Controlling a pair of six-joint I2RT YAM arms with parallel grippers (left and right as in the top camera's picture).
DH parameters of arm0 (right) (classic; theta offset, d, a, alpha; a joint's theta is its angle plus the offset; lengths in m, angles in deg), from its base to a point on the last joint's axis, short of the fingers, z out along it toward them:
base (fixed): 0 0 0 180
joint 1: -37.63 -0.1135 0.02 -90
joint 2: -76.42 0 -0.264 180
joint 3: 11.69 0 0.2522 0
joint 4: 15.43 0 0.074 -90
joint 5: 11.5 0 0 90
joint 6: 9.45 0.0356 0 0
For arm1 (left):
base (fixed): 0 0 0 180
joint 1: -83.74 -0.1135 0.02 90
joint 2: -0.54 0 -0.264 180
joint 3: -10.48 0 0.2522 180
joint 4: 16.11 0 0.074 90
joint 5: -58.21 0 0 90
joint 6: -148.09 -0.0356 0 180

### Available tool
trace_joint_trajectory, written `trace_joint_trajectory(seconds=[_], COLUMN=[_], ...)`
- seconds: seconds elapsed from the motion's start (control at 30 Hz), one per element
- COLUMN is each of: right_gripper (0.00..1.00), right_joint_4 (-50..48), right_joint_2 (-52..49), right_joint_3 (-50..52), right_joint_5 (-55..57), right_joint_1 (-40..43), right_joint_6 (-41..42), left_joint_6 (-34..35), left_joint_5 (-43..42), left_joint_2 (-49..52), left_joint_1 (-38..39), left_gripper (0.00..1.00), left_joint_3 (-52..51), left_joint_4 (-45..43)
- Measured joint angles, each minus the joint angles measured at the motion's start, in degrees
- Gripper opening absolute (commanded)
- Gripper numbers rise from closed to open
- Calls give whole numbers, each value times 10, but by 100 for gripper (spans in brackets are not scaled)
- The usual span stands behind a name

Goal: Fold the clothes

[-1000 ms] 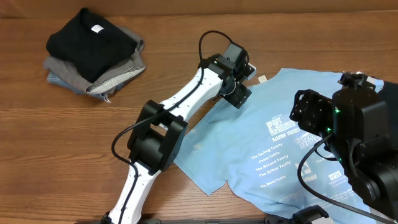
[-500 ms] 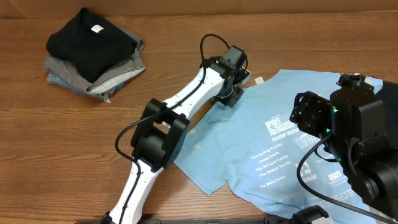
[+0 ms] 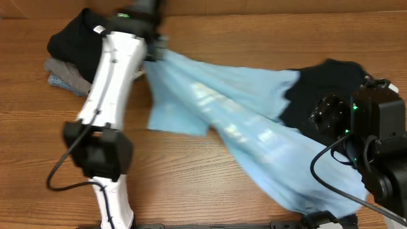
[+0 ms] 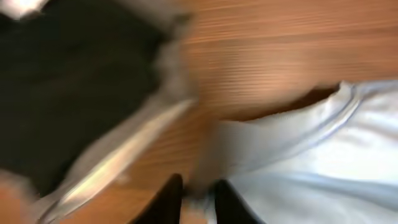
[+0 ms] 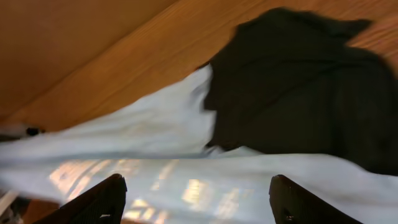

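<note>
The light blue T-shirt (image 3: pixel 235 121) is stretched in a blurred band from the back left to the front right of the table. My left gripper (image 3: pixel 152 43) is at the back left, opening at the shirt's edge; in the left wrist view its dark fingertips (image 4: pixel 169 198) part beside pale blue fabric (image 4: pixel 311 162). A dark navy garment (image 3: pixel 324 89) lies at the right, partly under the shirt, and fills the upper right of the right wrist view (image 5: pixel 298 81). My right gripper (image 5: pixel 199 202) hangs open over the shirt (image 5: pixel 186 168), holding nothing.
A folded pile, a black garment (image 3: pixel 73 41) on grey and blue ones (image 3: pixel 63 75), sits at the back left right beside the left gripper; it shows blurred in the left wrist view (image 4: pixel 74 81). Bare wooden table (image 3: pixel 191 178) lies at the front centre.
My left gripper closed on the T-shirt's edge and swung from the table's middle to the back left, dragging the shirt along and uncovering the dark navy garment. The right arm barely moved.
</note>
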Motion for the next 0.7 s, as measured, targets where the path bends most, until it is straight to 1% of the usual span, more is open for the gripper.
trace_joint_trajectory(seconds=[0.1, 0.17, 0.27, 0.37, 0.5, 0.6, 0.67, 0.7], right_gripper=[77, 77, 77, 77, 76, 76, 76, 74], right_joint_4=[0, 0, -1, -17, -66, -102, -126, -136], right_joint_2=[-15, -35, -91, -159, -270, -351, -410, -443], right_joint_3=[0, 0, 0, 0, 0, 0, 0, 0], right_joint_5=[0, 0, -1, -23, -89, -141, -175, -191], right_joint_1=[29, 50, 97, 136, 170, 180, 183, 183], right_joint_6=[0, 0, -2, -27, -97, -138, -160, -168], left_joint_6=[2, 2, -1, -9, -11, -11, -13, -13], left_joint_5=[-9, -17, -26, -32, -36, -44, -54, -59], left_joint_2=[-3, -1, -1, -1, -7, -29, -56, -70], left_joint_1=[-36, -39, -30, -20, -12, -8, -7, -6], left_gripper=[34, 36, 36, 37, 39, 44, 51, 54], left_joint_3=[0, 0, 0, 0, 0, 0, 0, 0], left_joint_4=[20, 28, 37, 50, 61, 67, 69, 70])
